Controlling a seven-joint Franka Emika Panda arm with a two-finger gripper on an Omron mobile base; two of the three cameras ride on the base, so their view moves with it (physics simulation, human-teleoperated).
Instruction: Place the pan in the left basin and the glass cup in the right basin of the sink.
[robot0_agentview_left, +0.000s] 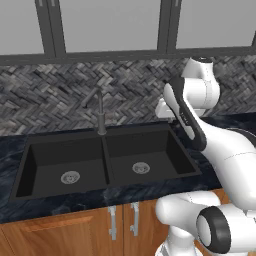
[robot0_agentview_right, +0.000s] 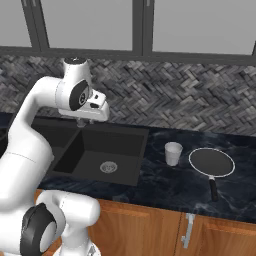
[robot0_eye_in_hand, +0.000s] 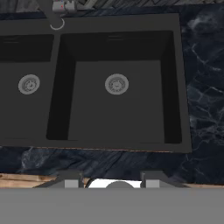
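The pan (robot0_agentview_right: 211, 162), dark with a pale rim and a black handle pointing toward the counter's front, lies on the dark marble counter right of the sink. The glass cup (robot0_agentview_right: 173, 153) stands upright just left of it, between the pan and the sink. The black sink shows its left basin (robot0_agentview_left: 65, 167) and right basin (robot0_agentview_left: 142, 157), both bare except for silver drains. My gripper (robot0_eye_in_hand: 112, 179) hangs open above the right basin (robot0_eye_in_hand: 118, 109), nothing between its fingers. In the right base view the gripper (robot0_agentview_right: 85, 121) sits over the sink's back edge, well left of the cup.
A dark slim faucet (robot0_agentview_left: 100, 112) rises behind the divider. Herringbone tile wall stands behind the counter (robot0_agentview_right: 165, 185) and grey upper cabinets hang above it. Wooden cabinet doors with silver handles run below the counter's front edge.
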